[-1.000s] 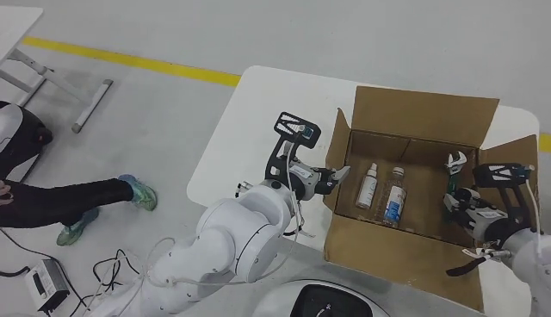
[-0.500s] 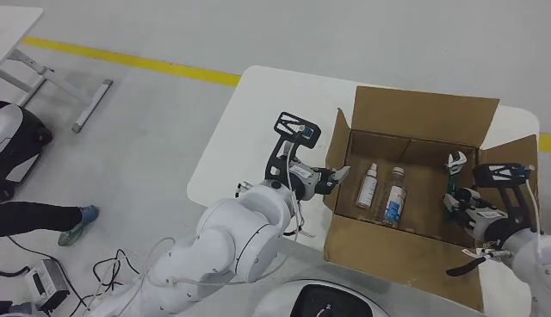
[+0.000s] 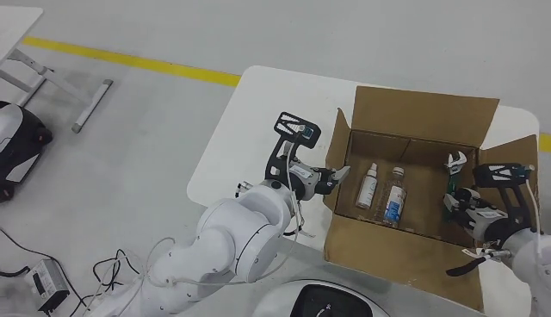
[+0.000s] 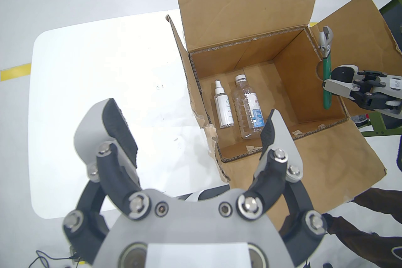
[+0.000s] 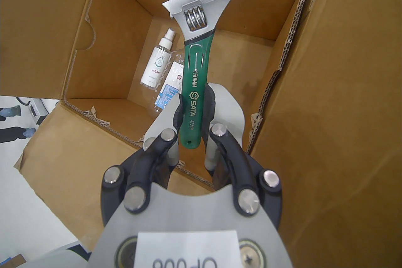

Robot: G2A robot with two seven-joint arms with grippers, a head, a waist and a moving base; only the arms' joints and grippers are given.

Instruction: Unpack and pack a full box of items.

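The cardboard box (image 3: 424, 117) stands open on the right part of the white worktop (image 3: 258, 119), its four flaps folded outward so that both arms can get at the inside. On its floor, toward the left wall, a small spray bottle (image 4: 223, 107) and a clear water bottle (image 4: 248, 112) lie flat side by side, caps toward the far wall. That leaves the right half of the floor bare. The right hand (image 5: 192, 106) is closed on the green handle of an adjustable wrench (image 5: 196, 40), gripping near the handle's end. The steel head sticks out well beyond the fingers, over the right part of the box's inside. Gripped that far back, I'd say the heavy head could swing or slip in the pads if the arm moves fast. Whether the wrench is going in or coming out I cannot tell from here. The left hand (image 4: 193, 121) hangs wide open with nothing in it, just outside the box's left wall, probably waiting its turn at the bottles.
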